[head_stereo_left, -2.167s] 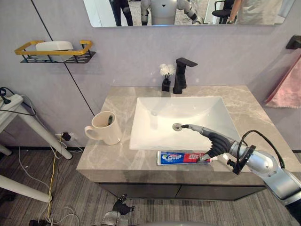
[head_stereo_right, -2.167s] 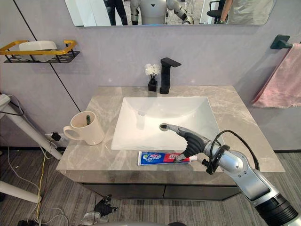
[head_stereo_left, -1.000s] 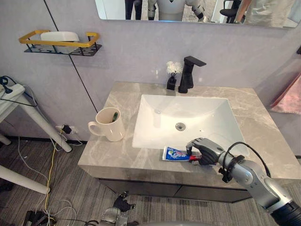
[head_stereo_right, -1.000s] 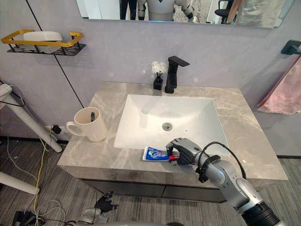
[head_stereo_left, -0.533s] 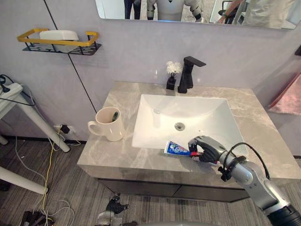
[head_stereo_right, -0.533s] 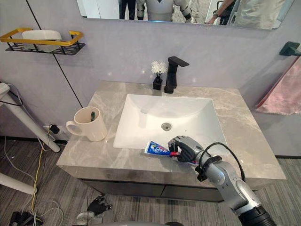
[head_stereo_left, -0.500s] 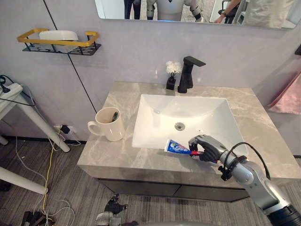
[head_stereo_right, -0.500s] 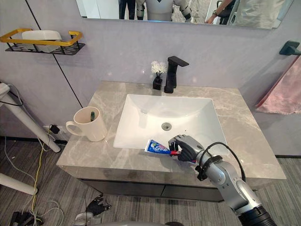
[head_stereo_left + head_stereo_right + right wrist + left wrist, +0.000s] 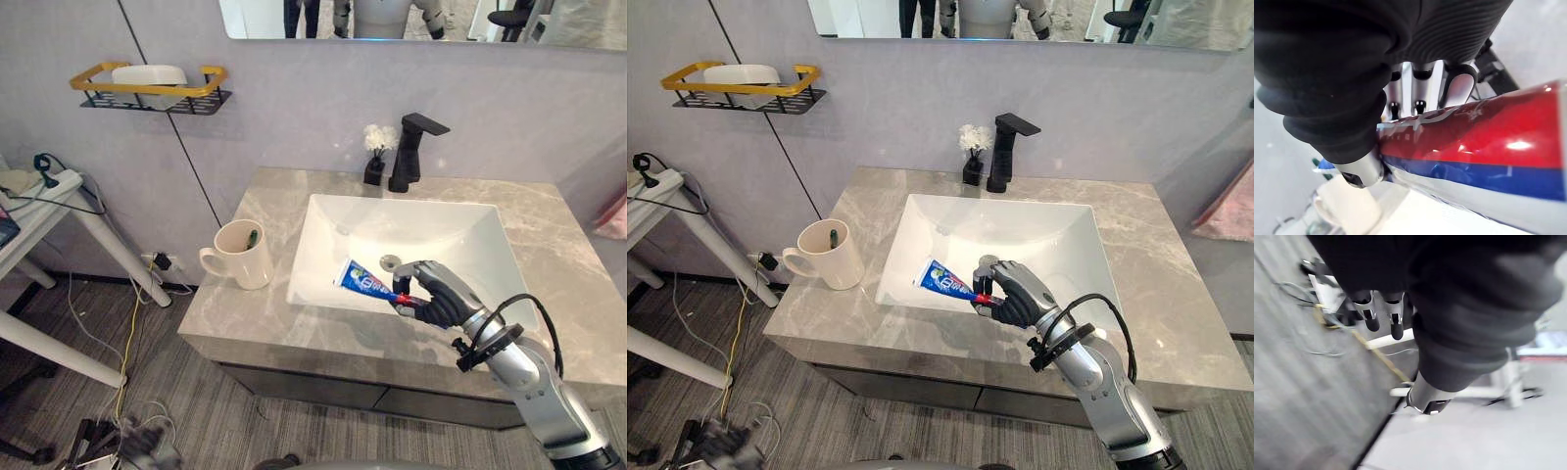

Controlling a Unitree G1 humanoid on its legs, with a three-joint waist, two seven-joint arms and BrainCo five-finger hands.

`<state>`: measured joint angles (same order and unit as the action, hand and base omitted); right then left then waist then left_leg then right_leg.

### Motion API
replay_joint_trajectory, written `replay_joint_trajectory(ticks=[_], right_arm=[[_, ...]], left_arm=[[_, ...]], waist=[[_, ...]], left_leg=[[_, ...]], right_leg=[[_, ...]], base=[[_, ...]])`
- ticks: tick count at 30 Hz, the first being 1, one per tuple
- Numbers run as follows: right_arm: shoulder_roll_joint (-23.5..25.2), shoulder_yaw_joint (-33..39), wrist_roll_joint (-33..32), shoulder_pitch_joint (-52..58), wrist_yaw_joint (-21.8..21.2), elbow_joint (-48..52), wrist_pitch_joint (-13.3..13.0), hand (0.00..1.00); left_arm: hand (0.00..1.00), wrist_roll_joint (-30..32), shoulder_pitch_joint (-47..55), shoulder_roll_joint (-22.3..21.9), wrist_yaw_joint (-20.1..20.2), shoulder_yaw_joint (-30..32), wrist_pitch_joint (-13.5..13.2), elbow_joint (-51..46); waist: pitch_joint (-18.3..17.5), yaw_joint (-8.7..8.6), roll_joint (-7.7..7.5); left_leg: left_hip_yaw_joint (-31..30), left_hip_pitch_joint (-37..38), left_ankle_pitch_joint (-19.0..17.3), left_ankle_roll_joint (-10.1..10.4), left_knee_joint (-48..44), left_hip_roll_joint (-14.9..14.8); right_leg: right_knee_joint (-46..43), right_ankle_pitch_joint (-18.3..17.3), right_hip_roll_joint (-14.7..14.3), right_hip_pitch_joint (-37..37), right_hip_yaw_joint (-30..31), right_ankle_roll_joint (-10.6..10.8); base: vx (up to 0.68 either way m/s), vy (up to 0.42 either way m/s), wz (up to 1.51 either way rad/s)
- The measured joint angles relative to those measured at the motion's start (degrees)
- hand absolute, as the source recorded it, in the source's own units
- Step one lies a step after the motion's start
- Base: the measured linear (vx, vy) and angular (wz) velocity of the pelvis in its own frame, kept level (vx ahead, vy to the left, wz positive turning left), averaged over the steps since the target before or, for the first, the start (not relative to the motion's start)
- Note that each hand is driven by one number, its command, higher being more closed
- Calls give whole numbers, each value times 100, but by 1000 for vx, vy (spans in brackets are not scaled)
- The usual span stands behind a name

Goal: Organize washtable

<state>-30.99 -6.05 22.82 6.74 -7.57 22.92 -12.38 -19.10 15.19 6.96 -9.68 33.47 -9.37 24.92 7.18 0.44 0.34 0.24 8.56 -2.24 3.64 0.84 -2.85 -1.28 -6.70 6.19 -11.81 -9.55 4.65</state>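
The right hand (image 9: 438, 296) was curled tight round the tube (image 9: 360, 280), thumb pressed on its red band in the right wrist view. The cap end was buried in the fist. The free blue end slanted out toward 10 o'clock, clear of the counter (image 9: 257, 315) and over the front of the sink (image 9: 472, 233). The mug (image 9: 245, 260) stood on the counter at 9 o'clock from the hand, with a small dark thing inside too small to make out. The faucet (image 9: 412, 152) stood near 12 o'clock. The left hand (image 9: 1396, 319) hung low over the floor with loose fingers, partly hidden by its cover. Two seconds earlier the tube lay flat on the counter along the sink's front rim under straight fingers. Since then it had been gripped and lifted.
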Motion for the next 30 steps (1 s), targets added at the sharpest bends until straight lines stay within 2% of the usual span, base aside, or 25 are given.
replay_joint_trajectory(ticks=[2,6,11,14,17,22,26,30], right_arm=[[173,68,-19,15,4,97,0,100],[422,90,-39,13,7,105,2,100],[760,90,-46,-9,120,153,21,100],[961,23,-89,-70,173,402,44,100],[1114,-167,-120,-170,275,581,42,100],[1268,-349,-195,-343,411,582,43,100],[1284,-477,-196,-558,635,582,43,100],[1325,-478,-203,-740,701,580,46,100]], left_arm=[[0,-134,46,-46,-191,304,-177,-1252],[0,-135,36,-292,-362,350,-378,-2835],[0,-77,149,-501,-367,-385,-463,-4472],[0,-51,265,-501,-98,-1171,-501,-5389],[0,-48,372,-498,185,-1888,-501,-5980],[0,-72,378,-382,568,-2741,-501,-6395],[0,-526,378,-219,836,-3366,-476,-6395],[0,-1018,378,-109,955,-3737,-435,-6394]], waist=[[-20,40,6],[-158,53,29],[-255,74,103],[-270,72,128],[-293,50,168],[-367,57,229],[-406,54,217],[-414,55,180]], left_leg=[[-22,-13,-1,-1,-1,16],[-92,-71,-2,-3,-1,59],[-130,-74,-13,-20,-22,86],[-156,-87,-24,-33,-84,84],[-154,-85,-24,-34,-100,82],[-152,-84,-21,-33,-99,87],[-152,-80,10,-34,-98,83],[-151,-68,11,-34,-96,81]], right_leg=[[23,1,20,-24,-62,1],[34,1,52,-12,-148,2],[32,2,81,-68,-186,4],[31,2,79,-92,-218,4],[33,0,69,-80,-206,7],[32,0,52,-81,-209,6],[32,1,32,-85,-200,5],[29,2,30,-93,-174,5]], base=[[11,-16,7],[9,-7,11],[-6,-6,5],[-62,-18,5],[-84,-22,-2],[-59,-15,1],[-18,-8,0],[0,0,0]])
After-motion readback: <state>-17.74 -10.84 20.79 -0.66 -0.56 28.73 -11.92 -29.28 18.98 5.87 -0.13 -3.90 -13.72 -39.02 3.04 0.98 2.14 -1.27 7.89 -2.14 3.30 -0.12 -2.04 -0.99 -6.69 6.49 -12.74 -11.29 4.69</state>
